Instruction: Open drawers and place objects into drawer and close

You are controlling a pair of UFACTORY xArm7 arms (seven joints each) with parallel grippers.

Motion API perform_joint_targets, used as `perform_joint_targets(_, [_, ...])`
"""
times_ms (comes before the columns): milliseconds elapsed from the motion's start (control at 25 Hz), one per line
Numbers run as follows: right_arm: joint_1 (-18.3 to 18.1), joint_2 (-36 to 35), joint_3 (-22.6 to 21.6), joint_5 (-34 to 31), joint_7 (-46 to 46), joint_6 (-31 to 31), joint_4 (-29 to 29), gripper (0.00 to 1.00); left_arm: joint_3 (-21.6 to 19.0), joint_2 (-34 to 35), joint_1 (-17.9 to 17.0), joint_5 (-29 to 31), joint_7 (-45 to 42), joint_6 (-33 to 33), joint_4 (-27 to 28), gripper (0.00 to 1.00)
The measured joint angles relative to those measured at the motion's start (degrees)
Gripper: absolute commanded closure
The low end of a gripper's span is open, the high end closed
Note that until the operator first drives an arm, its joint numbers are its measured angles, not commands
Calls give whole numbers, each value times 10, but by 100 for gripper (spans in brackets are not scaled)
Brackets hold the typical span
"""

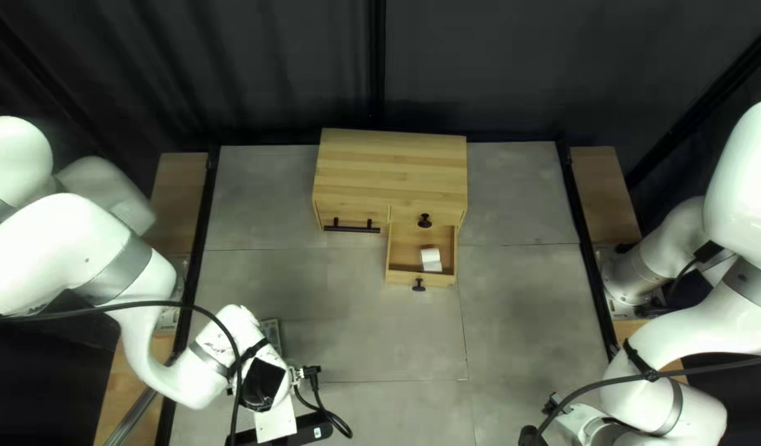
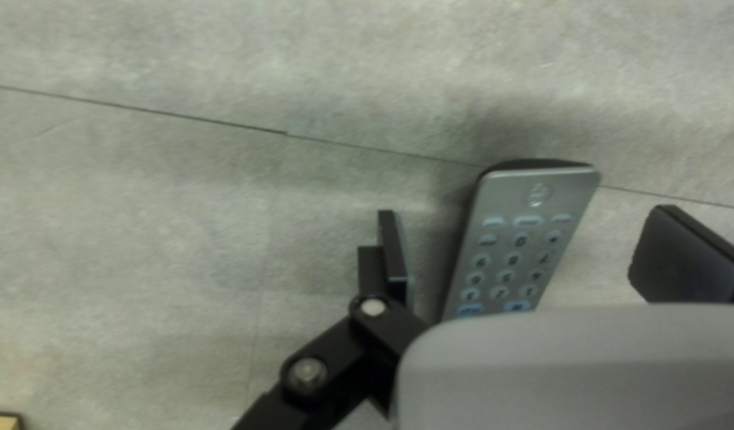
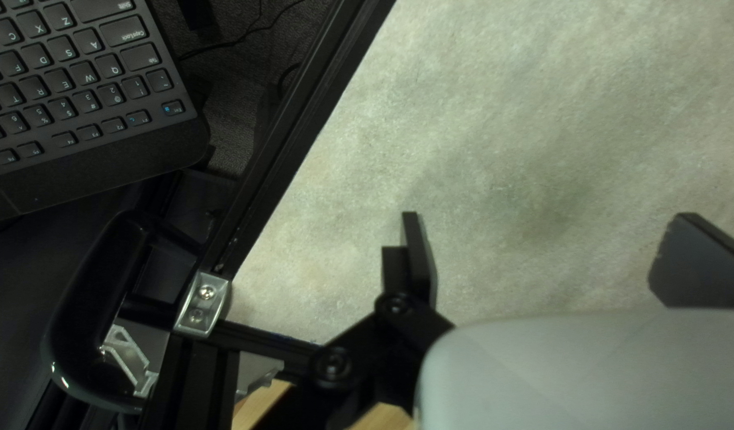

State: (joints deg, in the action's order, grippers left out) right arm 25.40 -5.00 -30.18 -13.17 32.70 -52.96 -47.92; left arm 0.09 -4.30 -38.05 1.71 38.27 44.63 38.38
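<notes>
Two-armed workstation with a wooden cabinet (image 1: 393,169) at the table's far edge, toward the top of the top left view. The lower drawer (image 1: 402,279) stands pulled out, with a white object (image 1: 431,259) inside; the upper drawer (image 1: 403,216), above it, is closed. A dark bar handle (image 1: 353,229) marks the cabinet's front to the left of these drawers. At the lower left of the top left view is the left gripper (image 1: 275,421), partly hidden by its arm. Its wrist view shows the fingers parted, with the remote control (image 2: 516,239) between them—keys upward, gripped by neither finger—lying on the table (image 2: 183,239) outside the drawer. The right gripper (image 1: 573,419), at the lower right, is likewise spread and holds nothing. In its wrist view, a black keyboard (image 3: 72,87) lies beyond the black rail (image 3: 303,131) along the table's edge
</notes>
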Motion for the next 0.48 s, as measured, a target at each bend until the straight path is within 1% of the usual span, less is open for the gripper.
perform_joint_targets(240, [0, 0, 0, 0, 0, 0, 0, 0, -4, -8, -4, -2, -7, -46, -25, 0])
perform_joint_targets(280, [0, 0, 0, 0, 0, 0, 0, 0, -4, -8, -4, -3, -8, -52, -28, 7])
perform_joint_targets(320, [0, 0, 0, 0, 0, 0, 0, 0, -4, -8, -5, -2, -8, -55, -30, 11])
perform_joint_targets(360, [0, 0, 0, 0, 0, 0, 0, 0, -5, -8, -5, -2, -9, -59, -33, 33])
perform_joint_targets(400, [0, 0, 0, 0, 0, 0, 0, 0, -5, -7, -6, -1, -10, -61, -35, 48])
perform_joint_targets(440, [0, 0, 0, 0, 0, 0, 0, 0, -5, -6, -6, -1, -11, -63, -37, 94])
perform_joint_targets(480, [0, 0, 0, 0, 0, 0, 0, 0, -5, -5, -6, 0, -12, -64, -37, 99])
